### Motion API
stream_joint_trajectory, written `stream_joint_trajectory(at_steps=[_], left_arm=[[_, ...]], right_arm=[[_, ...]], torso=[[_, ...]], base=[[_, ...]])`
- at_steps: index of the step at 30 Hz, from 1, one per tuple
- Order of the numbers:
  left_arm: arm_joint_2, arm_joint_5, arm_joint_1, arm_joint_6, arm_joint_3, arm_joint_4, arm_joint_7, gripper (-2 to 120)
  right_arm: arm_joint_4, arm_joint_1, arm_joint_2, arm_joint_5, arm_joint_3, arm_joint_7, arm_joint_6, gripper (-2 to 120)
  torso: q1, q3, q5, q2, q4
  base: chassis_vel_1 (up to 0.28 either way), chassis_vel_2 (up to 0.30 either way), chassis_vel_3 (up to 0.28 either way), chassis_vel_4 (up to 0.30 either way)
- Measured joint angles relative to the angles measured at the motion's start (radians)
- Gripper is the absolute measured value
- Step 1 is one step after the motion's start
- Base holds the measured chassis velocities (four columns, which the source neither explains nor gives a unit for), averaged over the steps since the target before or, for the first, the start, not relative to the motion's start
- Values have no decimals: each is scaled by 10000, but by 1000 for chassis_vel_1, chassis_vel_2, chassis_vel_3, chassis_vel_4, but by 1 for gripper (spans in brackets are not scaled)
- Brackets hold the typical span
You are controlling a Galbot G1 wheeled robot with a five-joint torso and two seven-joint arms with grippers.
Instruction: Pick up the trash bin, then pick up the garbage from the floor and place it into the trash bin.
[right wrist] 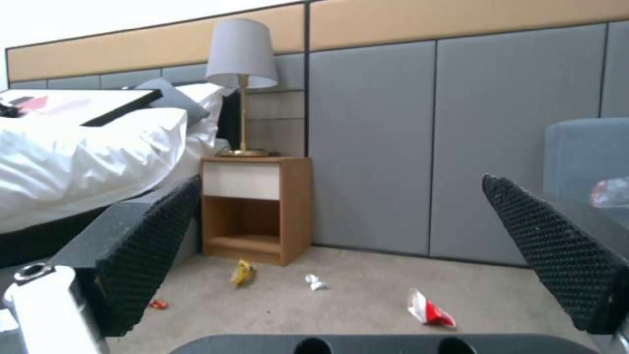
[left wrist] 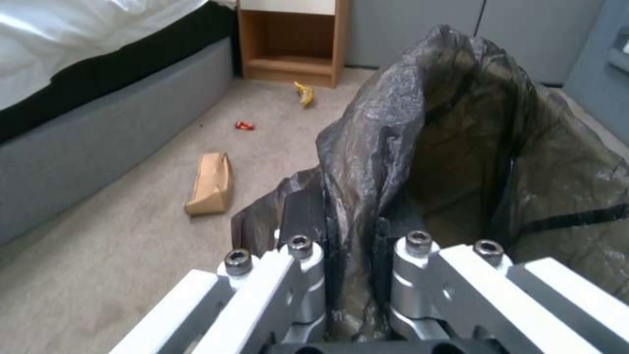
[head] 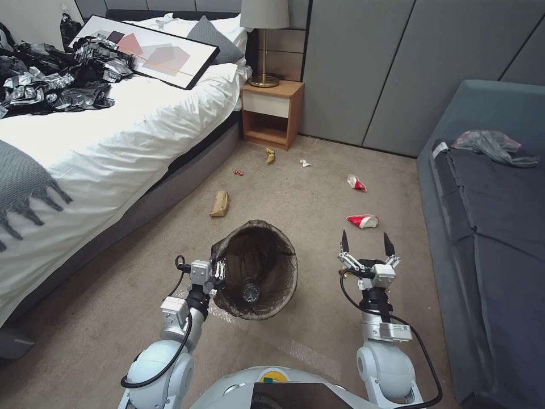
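Note:
The trash bin (head: 272, 255), lined with a dark brown bag (left wrist: 471, 147), tilts its mouth up toward my head camera, and a small clear bottle (head: 250, 290) lies inside. My left gripper (head: 218, 274) (left wrist: 351, 231) is shut on its near-left rim and bag edge. To the right of the bin, my right gripper (head: 366, 243) (right wrist: 341, 184) hangs open and holds nothing. Garbage lies on the carpet: a tan paper bag (head: 219, 203) (left wrist: 211, 183), a small red piece (head: 239, 172) (left wrist: 244, 126), a yellow banana peel, a white scrap (head: 305, 163) (right wrist: 315, 281) and two red-and-white cups (head: 356, 182) (head: 362, 220) (right wrist: 429, 309).
The bed (head: 102, 147) runs along the left, with black and silver sheeting (head: 51, 79) and a framed picture (head: 153, 51) on it. A nightstand (head: 271, 112) (right wrist: 255, 209) with a lamp (head: 264, 34) stands at the back. A grey-blue sofa (head: 494, 216) bounds the right.

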State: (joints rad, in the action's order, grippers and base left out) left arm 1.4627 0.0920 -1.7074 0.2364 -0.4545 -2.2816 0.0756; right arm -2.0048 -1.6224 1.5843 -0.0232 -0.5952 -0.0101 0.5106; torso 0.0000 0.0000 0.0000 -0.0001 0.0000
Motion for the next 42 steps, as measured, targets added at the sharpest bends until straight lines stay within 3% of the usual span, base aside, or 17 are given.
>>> stream_joint_trajectory(at_steps=[14, 22, 25, 27, 28, 31, 33, 36, 37, 39, 42], left_arm=[[23, -21, -47, -14, -9, 15, 20, 7], [31, -35, 47, -14, -40, 47, 45, 7], [31, -12, 90, -4, -40, 54, 83, 7], [23, 22, 109, 12, -29, 46, 164, 7], [23, 22, 109, 12, -29, 46, 164, 7], [-8, 26, 99, 29, -20, 21, 235, 7], [-17, 23, 100, 33, -20, 24, 250, 7], [-25, 12, 115, 40, -23, 116, 266, 7], [-25, 12, 115, 40, -23, 116, 266, 7], [-19, 6, 128, 41, -24, 198, 267, 7], [-19, 4, 151, 41, -24, 277, 267, 7]], right_arm=[[256, 56, -33, 291, -63, 56, 828, 100], [246, 378, -221, 463, -78, -338, 497, 100], [177, 559, -314, 456, -10, -735, -92, 100], [22, 926, -451, 181, 128, -1471, -1467, 100], [22, 926, -451, 181, 128, -1471, -1467, 100], [-22, 1403, -657, -52, 204, -2242, -3322, 100], [-12, 1514, -725, -152, 231, -2439, -3817, 100], [113, 1862, -917, -556, 279, -2985, -5777, 100], [113, 1862, -917, -556, 279, -2985, -5777, 100], [336, 2110, -1030, -929, 309, -3331, -6870, 100], [651, 2296, -1088, -1140, 347, -3575, -7482, 100]], torso=[[0, -1, 0, 0, 1], [0, -1, 0, 0, 0], [0, -1, 0, 0, 0], [0, -1, 0, 0, 1], [0, -1, 0, 0, 1], [0, 0, 1, 0, 1], [1, -1, 0, 0, 1], [0, 0, 0, 1, 1], [0, 0, 0, 1, 1], [1, 0, -1, 1, 1], [1, 0, 1, 1, 1]], base=[[-62, 72, 78, -76], [0, 0, 0, 0], [0, 0, 0, 0], [0, 0, 0, 0], [0, 0, 0, 0], [0, 0, 0, 0], [0, 0, 0, 0], [0, 0, 0, 0], [0, 0, 0, 0], [0, 0, 0, 0], [0, 0, 0, 0]])
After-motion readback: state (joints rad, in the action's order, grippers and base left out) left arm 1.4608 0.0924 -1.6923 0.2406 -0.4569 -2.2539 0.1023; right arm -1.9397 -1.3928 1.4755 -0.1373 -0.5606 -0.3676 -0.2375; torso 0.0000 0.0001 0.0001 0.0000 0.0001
